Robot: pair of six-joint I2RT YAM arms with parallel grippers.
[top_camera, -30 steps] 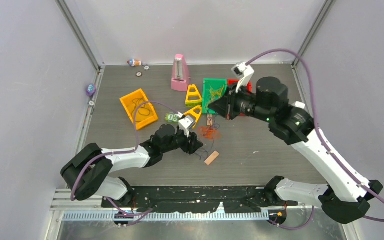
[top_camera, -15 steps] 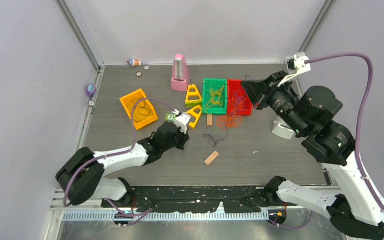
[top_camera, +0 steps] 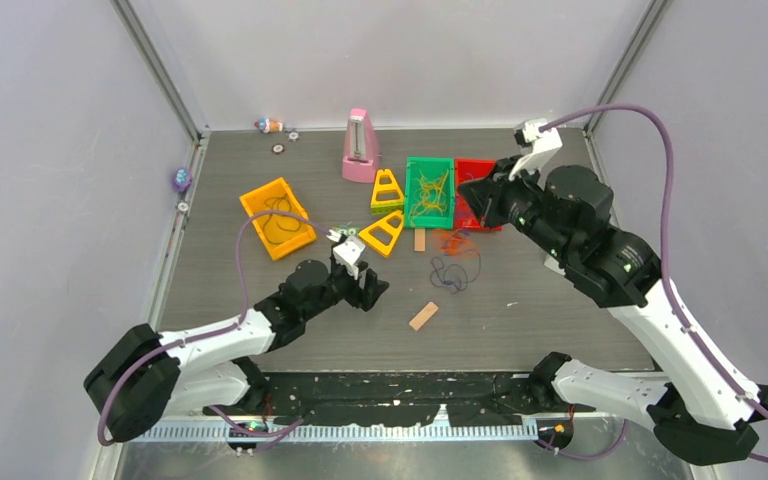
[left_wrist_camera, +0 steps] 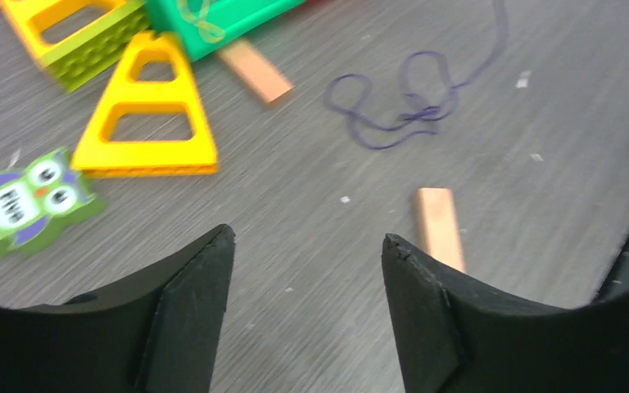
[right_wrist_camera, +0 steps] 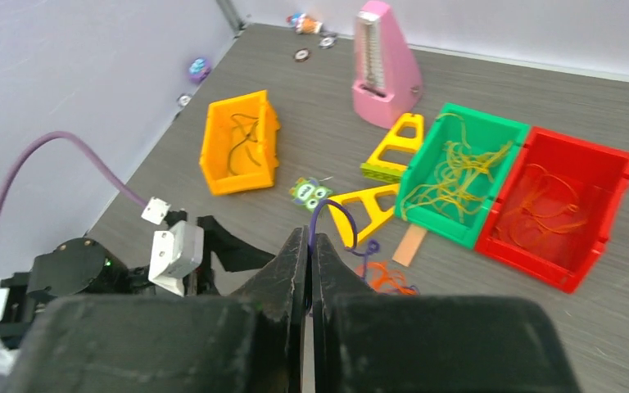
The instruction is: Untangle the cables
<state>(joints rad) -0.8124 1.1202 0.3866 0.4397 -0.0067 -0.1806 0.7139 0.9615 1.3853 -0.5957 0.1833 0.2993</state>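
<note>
- Green bin (right_wrist_camera: 438,228): holds a loose heap of yellow cables (right_wrist_camera: 459,168); one strand hangs over its rim.
- Red bin (right_wrist_camera: 532,264): touches the green bin's right side. It holds thin orange-red cables (right_wrist_camera: 553,205), spread thinly over the floor.
- Orange bin (right_wrist_camera: 237,182): well to the left of the green bin, standing apart. It holds a few dark cables (right_wrist_camera: 242,143).
- Loose orange-red tangle (top_camera: 450,240): on the table just in front of the green bin, in no container.
- Right gripper (right_wrist_camera: 310,237): above the seam between the green bin and the red bin. Fingers pressed together, pinching a dark purple cable (top_camera: 455,272) at the tips. The strand arcs down, and its loops lie on the table in front of the green bin.
- Left gripper (left_wrist_camera: 307,237): in front and to the left of the green bin, low over the table. Fingers spread apart with nothing between them.
- Two yellow triangle blocks (top_camera: 384,210) stand just left of the green bin, and a pink metronome (top_camera: 362,147) stands behind them.
- One wooden block (top_camera: 420,240) lies at the green bin's front edge.
</note>
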